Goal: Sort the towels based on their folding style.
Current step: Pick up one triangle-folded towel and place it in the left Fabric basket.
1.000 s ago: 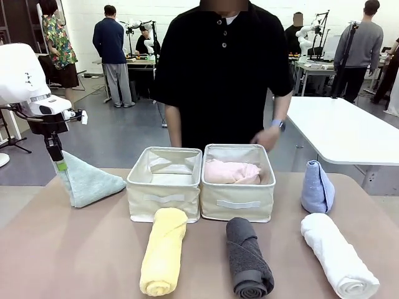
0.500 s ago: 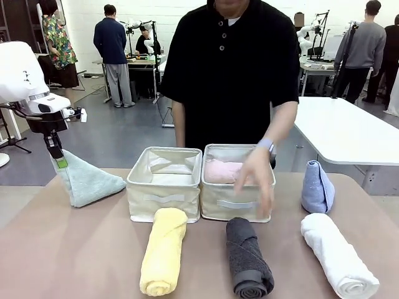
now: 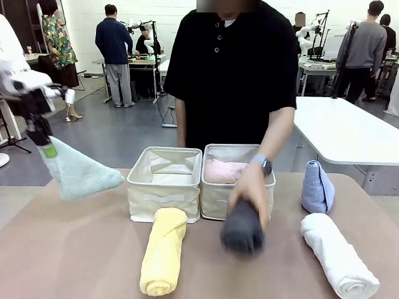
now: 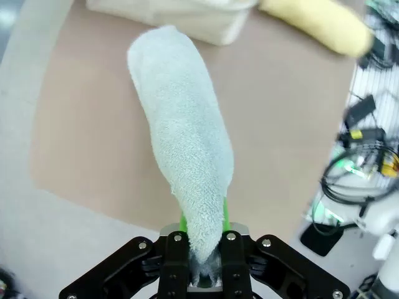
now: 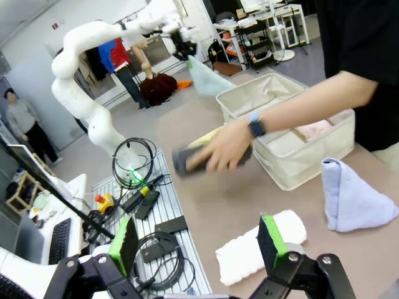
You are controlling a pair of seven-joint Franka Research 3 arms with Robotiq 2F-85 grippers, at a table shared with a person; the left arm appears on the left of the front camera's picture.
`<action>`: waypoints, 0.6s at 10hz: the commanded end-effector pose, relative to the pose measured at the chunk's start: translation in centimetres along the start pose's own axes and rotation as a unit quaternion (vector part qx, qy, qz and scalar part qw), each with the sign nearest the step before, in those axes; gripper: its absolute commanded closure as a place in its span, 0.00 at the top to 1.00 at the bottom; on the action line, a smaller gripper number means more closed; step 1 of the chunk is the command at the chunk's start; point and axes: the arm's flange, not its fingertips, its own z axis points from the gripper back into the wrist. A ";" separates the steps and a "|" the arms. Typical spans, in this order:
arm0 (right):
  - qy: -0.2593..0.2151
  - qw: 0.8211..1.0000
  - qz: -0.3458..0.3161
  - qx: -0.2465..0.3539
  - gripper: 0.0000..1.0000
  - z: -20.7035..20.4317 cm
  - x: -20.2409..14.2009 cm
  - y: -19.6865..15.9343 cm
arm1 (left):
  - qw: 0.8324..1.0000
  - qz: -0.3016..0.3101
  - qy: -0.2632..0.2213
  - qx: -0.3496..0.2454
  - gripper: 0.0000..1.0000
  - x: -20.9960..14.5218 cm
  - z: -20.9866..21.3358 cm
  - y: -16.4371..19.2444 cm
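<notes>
Terry, soft and light. Front view: the left claw (image 3: 45,148) pinches the pale green cone towel (image 3: 81,175) by its tip, above the table (image 3: 81,261), left of the bins (image 3: 165,199). Left wrist view: the claw is clenched on that tip and the cloth keeps its folded shape. Right wrist view: the right claw (image 5: 198,240) is spread wide and empty over the white roll (image 5: 262,246); rolls are likely best gripped mid-length.

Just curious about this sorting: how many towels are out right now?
6: green in the left gripper, pink in the right bin, yellow before the left bin, grey in the person's hand, blue and white at right. Bins may hide more.
</notes>
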 end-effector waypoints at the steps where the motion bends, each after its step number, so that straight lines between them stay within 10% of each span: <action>1: -0.011 1.000 0.009 0.004 1.00 0.2 0.2 0.0 | 0.995 -0.092 -0.012 0.039 0.00 -1.1 8.8 -8.2; 6: -0.011 1.000 0.009 0.004 1.00 0.2 0.2 0.0 | 0.990 -0.120 -0.050 0.048 0.00 -0.7 16.4 -13.6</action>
